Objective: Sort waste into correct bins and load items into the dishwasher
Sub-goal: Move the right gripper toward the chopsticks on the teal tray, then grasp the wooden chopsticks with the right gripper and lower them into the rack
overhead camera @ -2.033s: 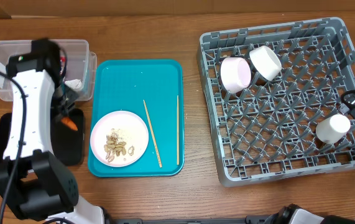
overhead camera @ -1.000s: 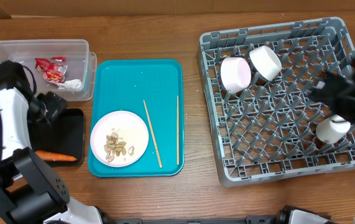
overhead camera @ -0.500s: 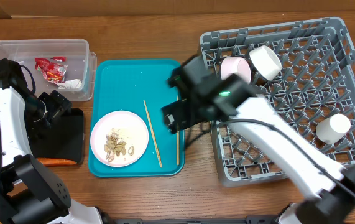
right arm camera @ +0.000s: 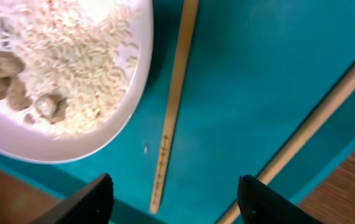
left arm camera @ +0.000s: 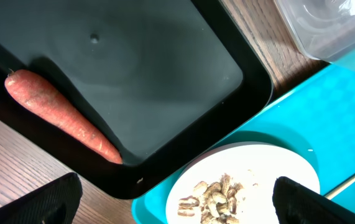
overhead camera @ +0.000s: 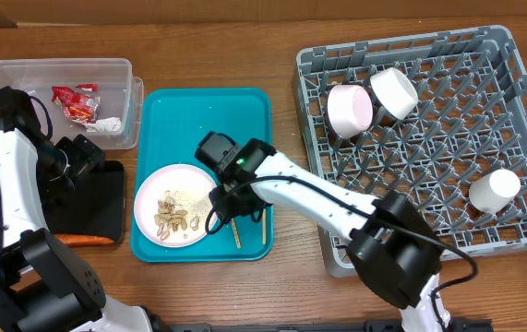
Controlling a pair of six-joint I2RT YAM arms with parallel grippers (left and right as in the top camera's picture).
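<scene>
A white plate (overhead camera: 177, 205) with beige food scraps (overhead camera: 173, 217) lies on the teal tray (overhead camera: 208, 115). My right gripper (overhead camera: 231, 198) hovers open just right of the plate. In the right wrist view my right gripper (right arm camera: 180, 205) straddles a wooden chopstick (right arm camera: 174, 106) without touching it, beside the plate (right arm camera: 59, 74). My left gripper (overhead camera: 80, 155) hangs open and empty over the black tray (overhead camera: 97, 198). An orange carrot (left arm camera: 62, 118) lies against that black tray's (left arm camera: 146, 68) rim. The clear tub (overhead camera: 23, 74) holds a red wrapper (overhead camera: 74, 101) and a white paper wad (overhead camera: 106, 124).
The grey dish rack (overhead camera: 429, 231) at the right holds two white bowls (overhead camera: 349, 109) (overhead camera: 394, 92) and a small cup (overhead camera: 494, 189). A second chopstick (overhead camera: 264, 194) lies further right on the teal tray. My right arm stretches across between rack and tray.
My right arm swung from the dish rack leftward over the teal tray and came down over the chopstick, its jaws narrowing a little. The carrot dropped into the black tray. The left arm is still.
</scene>
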